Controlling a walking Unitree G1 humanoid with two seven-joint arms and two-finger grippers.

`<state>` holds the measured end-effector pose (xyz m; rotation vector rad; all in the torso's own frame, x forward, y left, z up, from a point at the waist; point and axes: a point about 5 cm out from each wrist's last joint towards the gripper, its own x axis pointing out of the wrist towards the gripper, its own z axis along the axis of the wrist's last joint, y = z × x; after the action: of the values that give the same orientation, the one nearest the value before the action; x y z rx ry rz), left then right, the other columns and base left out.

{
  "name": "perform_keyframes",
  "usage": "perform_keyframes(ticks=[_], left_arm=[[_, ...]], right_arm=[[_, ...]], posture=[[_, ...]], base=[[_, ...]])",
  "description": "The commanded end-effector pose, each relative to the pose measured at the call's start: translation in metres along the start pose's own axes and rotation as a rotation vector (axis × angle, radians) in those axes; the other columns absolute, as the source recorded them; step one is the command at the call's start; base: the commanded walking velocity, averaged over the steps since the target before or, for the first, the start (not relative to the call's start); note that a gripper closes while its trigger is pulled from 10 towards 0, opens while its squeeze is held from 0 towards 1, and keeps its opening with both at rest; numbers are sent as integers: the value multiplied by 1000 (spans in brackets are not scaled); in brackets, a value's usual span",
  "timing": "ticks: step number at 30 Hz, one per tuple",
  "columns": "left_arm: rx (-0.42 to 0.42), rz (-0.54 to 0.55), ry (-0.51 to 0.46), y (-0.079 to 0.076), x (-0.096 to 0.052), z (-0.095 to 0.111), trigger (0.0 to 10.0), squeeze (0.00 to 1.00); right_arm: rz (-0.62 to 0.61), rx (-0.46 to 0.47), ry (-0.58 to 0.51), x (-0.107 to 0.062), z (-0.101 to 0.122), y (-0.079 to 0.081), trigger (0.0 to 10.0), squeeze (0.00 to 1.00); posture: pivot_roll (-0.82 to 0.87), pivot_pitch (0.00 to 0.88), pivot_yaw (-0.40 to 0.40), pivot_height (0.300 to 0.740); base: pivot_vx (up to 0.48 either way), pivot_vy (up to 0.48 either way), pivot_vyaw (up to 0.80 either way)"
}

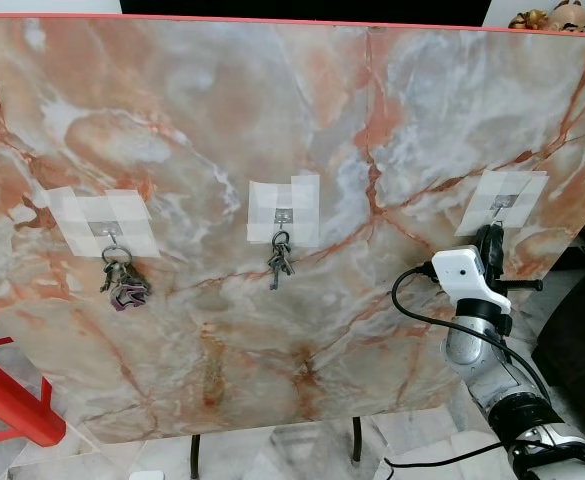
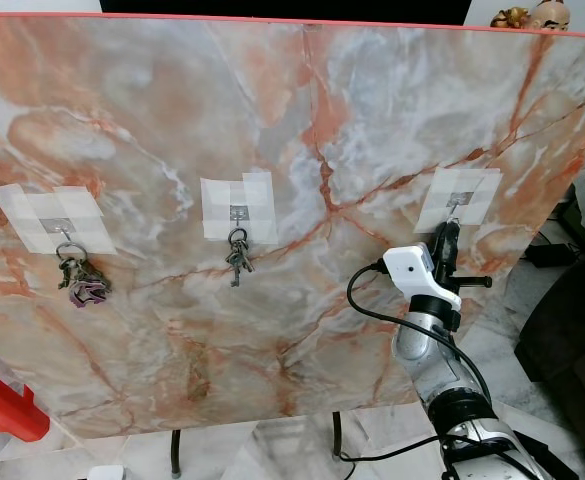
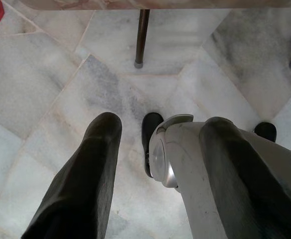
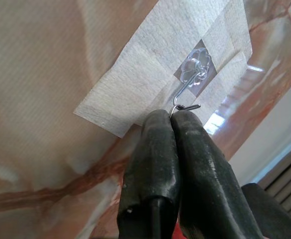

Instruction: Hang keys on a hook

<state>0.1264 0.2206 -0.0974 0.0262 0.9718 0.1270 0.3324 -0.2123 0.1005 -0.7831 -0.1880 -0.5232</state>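
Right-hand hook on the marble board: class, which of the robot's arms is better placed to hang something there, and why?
The right. Its claw is raised to the right-hand hook, fingertips pressed together right at the wire, with a thin ring peeking out. The left claw points down at the floor.

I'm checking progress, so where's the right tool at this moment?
The right tool is raised to the taped hook at the marble board's right side, its fingertips pressed together at the hook's wire.

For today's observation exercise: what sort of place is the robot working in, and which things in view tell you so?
Probably a room in a home, set up for practice: a marble-patterned board on thin legs carries three taped hooks, two already holding keys, above a marble tile floor. The right gripper is at the third hook.
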Motion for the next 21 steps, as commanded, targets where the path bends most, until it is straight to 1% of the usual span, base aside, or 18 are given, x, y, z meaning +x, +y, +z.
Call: perform_keyframes(ticks=[1,2,6,10,15,16,17,18,19,21], left_arm=[[15,-22,32,-5,-1,-7,10000,0],[15,-21,32,-5,-1,-7,10000,0],[15,-21,32,-5,-1,-7,10000,0],[18,-21,32,-5,-1,-7,10000,0],[19,-22,32,-5,-1,-7,10000,0],[20,-22,32,-5,-1,-7,10000,0],[19,-22,32,-5,-1,-7,10000,0],[19,-22,32,-5,-1,-7,10000,0],[19,-22,32,-5,-1,-7,10000,0],[18,-21,32,-5,-1,-7,10000,0]], right_arm=[[-8,21,15,3,0,-1,10000,416],[-10,28,10,3,1,-2,10000,1000],[-9,32,4,3,2,-1,10000,1000],[-27,45,-31,1,5,-3,10000,1000],[-3,43,-52,-6,3,-3,10000,1000],[23,51,-56,-11,1,-2,10000,871],[83,75,-67,-20,-2,1,10000,671],[126,75,-82,-26,-2,4,10000,86],[163,71,-99,-31,-3,6,10000,0],[233,73,-104,-45,-8,9,10000,0]], posture=[[22,0,-79,740],[25,0,-79,740],[24,0,-78,740],[24,0,-78,740],[22,0,-80,740],[23,0,-83,740],[21,0,-83,740],[21,0,-83,740],[21,0,-83,740],[19,0,-86,740]], base=[[0,0,0],[0,0,0],[0,0,0],[0,0,0],[0,0,0],[0,0,0],[0,0,0],[0,0,0],[0,0,0],[0,0,0]])
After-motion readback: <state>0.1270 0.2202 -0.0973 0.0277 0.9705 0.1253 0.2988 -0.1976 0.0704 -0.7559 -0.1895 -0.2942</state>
